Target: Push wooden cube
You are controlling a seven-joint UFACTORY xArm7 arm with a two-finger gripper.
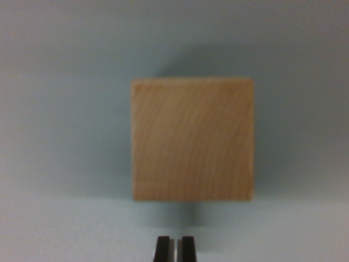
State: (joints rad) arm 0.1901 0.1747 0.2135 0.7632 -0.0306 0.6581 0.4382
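A light wooden cube [192, 139] with curved grain fills the middle of the wrist view, seen from above on a pale grey-blue surface. My gripper [175, 248] shows at the bottom edge as two dark fingertips [162, 249] standing close together with only a thin gap between them. The fingertips sit just below the cube's near edge, apart from it, with a strip of bare surface between. Nothing is held between the fingers.
The pale surface [60, 136] surrounds the cube on all sides. A soft shadow lies above the cube's far edge.
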